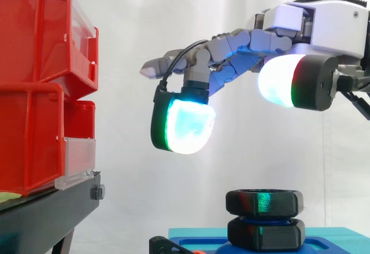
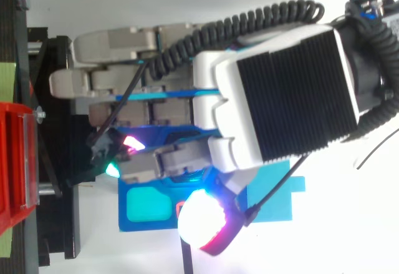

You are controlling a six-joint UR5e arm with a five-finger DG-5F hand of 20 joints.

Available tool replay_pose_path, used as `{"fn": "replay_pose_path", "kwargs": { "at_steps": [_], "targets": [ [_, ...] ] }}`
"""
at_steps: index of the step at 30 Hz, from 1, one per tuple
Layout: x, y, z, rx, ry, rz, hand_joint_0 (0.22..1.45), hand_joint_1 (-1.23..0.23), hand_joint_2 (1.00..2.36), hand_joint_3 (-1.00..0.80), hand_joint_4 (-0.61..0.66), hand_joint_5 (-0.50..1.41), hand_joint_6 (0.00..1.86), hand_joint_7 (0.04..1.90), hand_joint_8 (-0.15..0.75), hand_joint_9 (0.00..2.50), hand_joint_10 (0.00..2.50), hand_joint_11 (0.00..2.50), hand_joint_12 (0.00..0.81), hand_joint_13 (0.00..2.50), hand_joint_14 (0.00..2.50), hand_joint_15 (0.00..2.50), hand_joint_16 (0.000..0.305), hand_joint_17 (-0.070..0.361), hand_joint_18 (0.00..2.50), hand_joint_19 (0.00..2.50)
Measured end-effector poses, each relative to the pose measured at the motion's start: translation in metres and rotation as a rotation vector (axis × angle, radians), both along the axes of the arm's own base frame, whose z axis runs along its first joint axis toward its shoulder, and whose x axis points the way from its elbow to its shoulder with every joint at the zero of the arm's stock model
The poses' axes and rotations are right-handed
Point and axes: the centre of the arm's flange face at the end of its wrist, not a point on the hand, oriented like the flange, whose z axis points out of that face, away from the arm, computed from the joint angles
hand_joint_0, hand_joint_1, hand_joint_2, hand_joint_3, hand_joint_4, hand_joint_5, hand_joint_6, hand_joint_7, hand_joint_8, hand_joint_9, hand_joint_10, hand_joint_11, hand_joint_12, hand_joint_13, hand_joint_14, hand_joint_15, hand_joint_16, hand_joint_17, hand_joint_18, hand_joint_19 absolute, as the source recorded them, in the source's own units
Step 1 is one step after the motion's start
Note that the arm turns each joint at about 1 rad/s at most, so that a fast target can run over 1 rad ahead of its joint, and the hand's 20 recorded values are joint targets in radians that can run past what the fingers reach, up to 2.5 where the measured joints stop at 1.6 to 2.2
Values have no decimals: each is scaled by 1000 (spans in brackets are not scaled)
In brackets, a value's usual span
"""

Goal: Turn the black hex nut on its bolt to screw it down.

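A black hex nut (image 1: 264,202) sits on its bolt above a second black hex nut (image 1: 266,234), both on a blue base (image 1: 329,236). My hand (image 1: 312,22) hovers well above them and touches nothing. Most fingers reach out to the left, nearly straight. One finger bends down, and its glowing fingertip pad (image 1: 188,124) hangs left of and above the top nut. The thumb's glowing pad (image 1: 280,80) is above the nut, slightly to the right. In the top view my hand (image 2: 280,93) covers the nuts, and the blue base (image 2: 146,208) shows beneath it.
Stacked red bins (image 1: 34,92) stand on a black stand (image 1: 46,216) at the left, close to the outstretched fingers. The red bin edge (image 2: 15,155) lies at the left of the top view. A white curtain is behind.
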Motion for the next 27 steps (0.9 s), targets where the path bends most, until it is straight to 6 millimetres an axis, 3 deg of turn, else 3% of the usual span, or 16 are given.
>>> {"fn": "replay_pose_path", "kwargs": {
  "at_steps": [13,19,27],
  "targets": [
    [2,61,-11,2,67,-10,495,-199,1000,-500,62,-53,504,908,162,605,0,0,298,161,0,0,44,98,0,83],
    [-3,72,-27,0,96,-5,493,-201,1000,-500,80,-39,505,1086,167,594,0,0,300,154,0,0,44,100,0,90],
    [-4,71,-32,-1,98,-7,492,-198,1000,-500,76,-20,504,1300,180,608,1,0,307,152,0,0,44,100,0,99]
  ]
}}
